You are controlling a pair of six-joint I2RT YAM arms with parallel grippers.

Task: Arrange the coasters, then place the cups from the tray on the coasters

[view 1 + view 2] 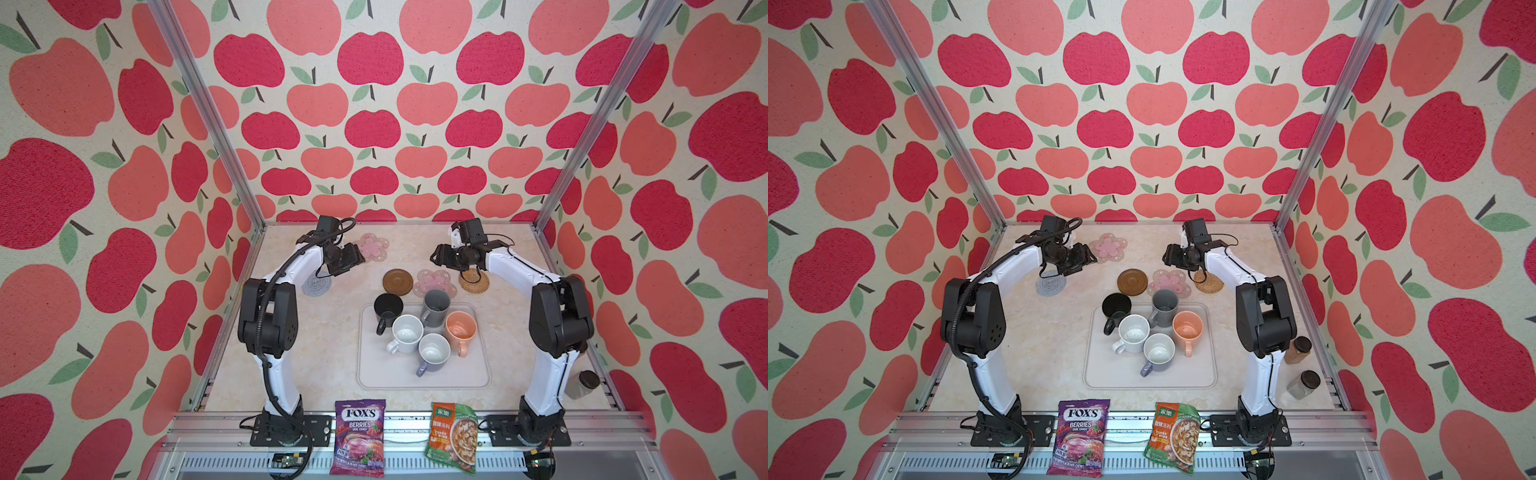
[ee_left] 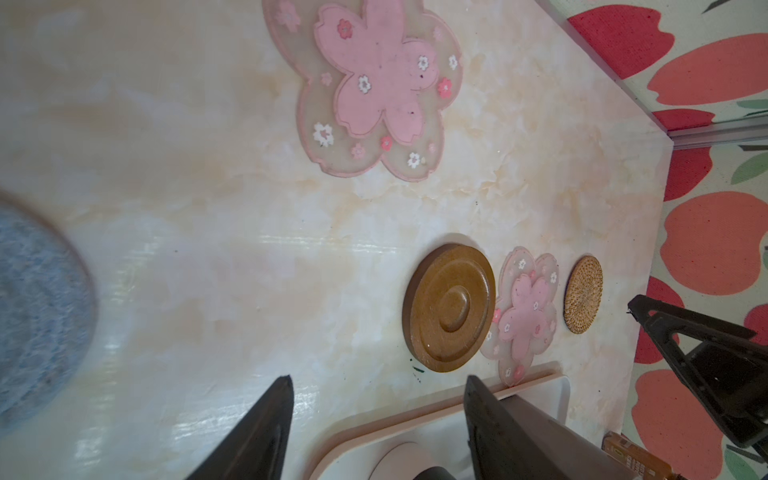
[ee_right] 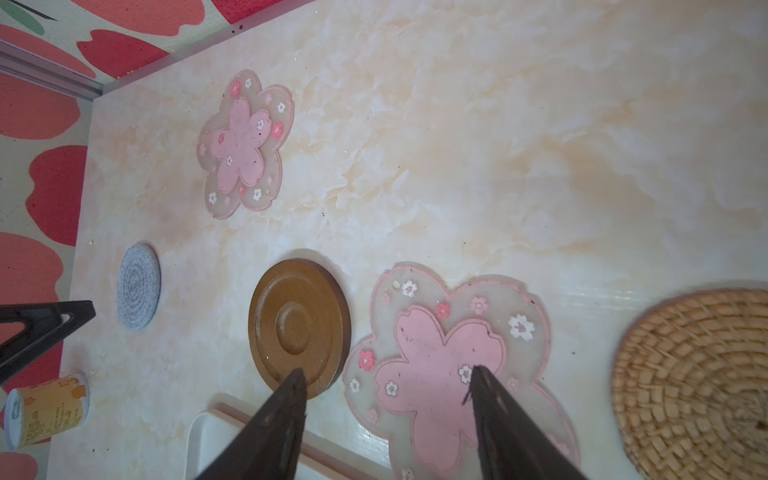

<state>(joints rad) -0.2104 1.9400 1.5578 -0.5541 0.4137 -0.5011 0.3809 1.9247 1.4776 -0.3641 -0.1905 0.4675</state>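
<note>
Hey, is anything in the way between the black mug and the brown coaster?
Nothing visible does. The black mug stands at the far left corner of the tray, and the brown coaster lies bare just beyond the rim, with no object between them.

Stereo overview above; wrist views seemingly close

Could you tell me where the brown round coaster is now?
In both top views the brown round coaster lies near the middle, just beyond the tray, left of a pink flower coaster.
</note>
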